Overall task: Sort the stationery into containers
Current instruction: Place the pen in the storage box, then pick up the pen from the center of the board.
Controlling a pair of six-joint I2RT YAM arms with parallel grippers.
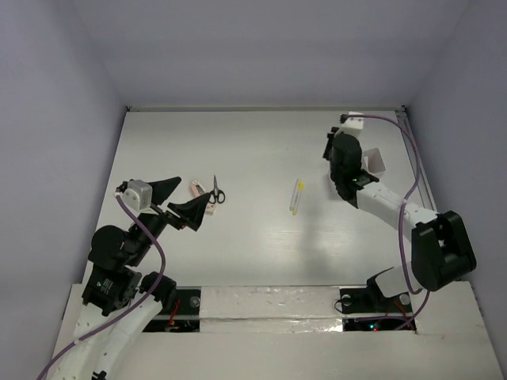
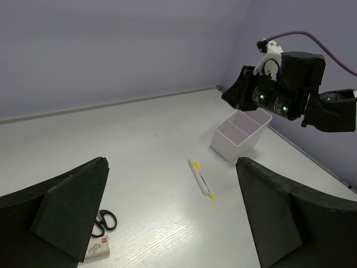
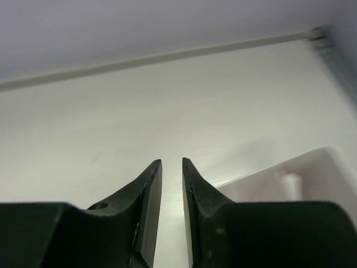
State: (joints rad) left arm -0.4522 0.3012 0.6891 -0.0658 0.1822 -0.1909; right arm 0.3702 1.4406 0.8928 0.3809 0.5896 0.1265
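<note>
Two yellow-tipped pens point(image 1: 295, 195) lie side by side mid-table. One pair of scissors point(image 1: 217, 190) and one small block point(image 1: 196, 190) sit to the left. One two-compartment box point(image 1: 375, 161) stands far right. The right gripper point(image 3: 172, 162), arm stretched far, hovers by the box, fingers a slit apart, empty. The left gripper point(image 2: 172, 164) gapes wide, empty, above the scissors.

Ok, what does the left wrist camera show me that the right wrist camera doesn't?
Only the left wrist view: the pens lying on the table, the scissors and small pale block near the wide-open left pincer, plus the right arm by the white box. Only the right wrist view: the right pincer close up, fingers slightly apart with nothing between them. Both: that box, the table and the back wall.
</note>
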